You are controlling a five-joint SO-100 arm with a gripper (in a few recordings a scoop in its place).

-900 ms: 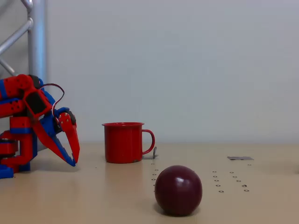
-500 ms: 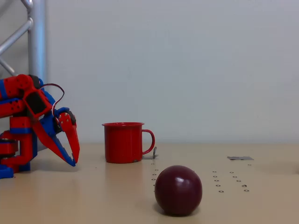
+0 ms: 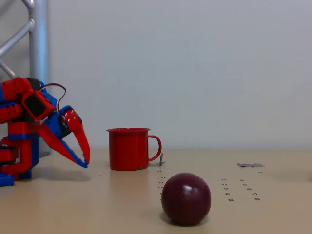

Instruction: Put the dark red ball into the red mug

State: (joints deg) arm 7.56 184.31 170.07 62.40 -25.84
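The dark red ball [image 3: 186, 198] rests on the tan table near the front, a glossy maroon sphere. Behind it and to the left stands the red mug [image 3: 129, 148], upright, its loop handle pointing right. My gripper [image 3: 86, 161], red and blue, hangs at the left of the fixed view, tips pointing down and right just above the table, left of the mug and apart from it. Its fingertips sit close together with nothing between them.
A metal post [image 3: 38, 73] rises behind the arm at the left edge. Small dark holes [image 3: 239, 190] dot the table right of the ball. A flat grey piece [image 3: 250, 165] lies at the back right.
The gripper has swung up and to the right, closer to the mug. Ball and mug have not moved.
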